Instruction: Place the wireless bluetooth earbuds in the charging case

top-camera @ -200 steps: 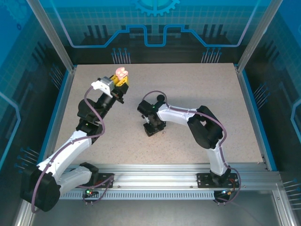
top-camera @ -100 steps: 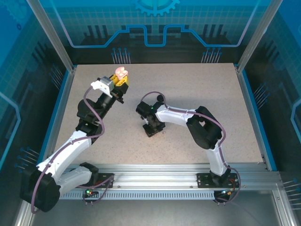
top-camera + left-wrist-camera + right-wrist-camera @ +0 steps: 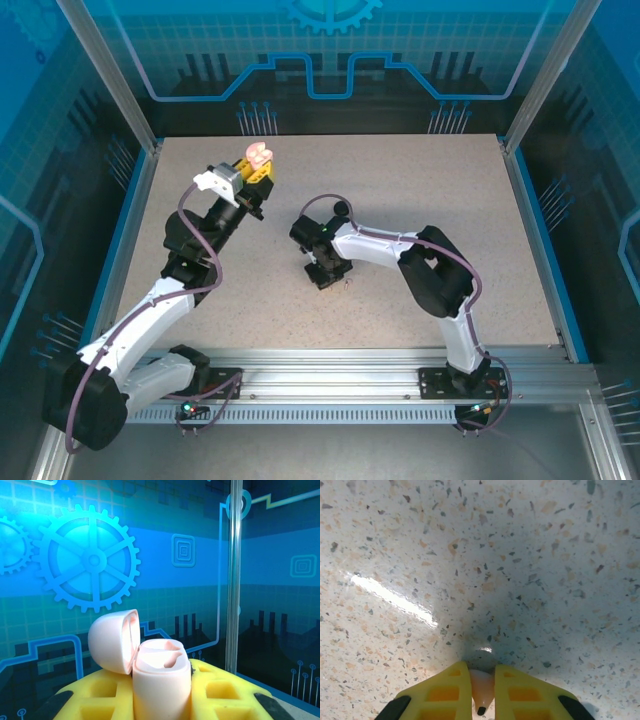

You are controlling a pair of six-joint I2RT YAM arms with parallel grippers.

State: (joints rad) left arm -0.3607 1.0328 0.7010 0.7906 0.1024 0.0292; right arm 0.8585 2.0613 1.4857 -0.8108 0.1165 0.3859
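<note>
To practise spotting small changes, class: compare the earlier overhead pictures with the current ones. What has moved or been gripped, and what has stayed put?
The right claw stayed put, low over the table, and is now shut on a pale earbud. The left claw stayed raised, holding the open pale charging case as before.
</note>
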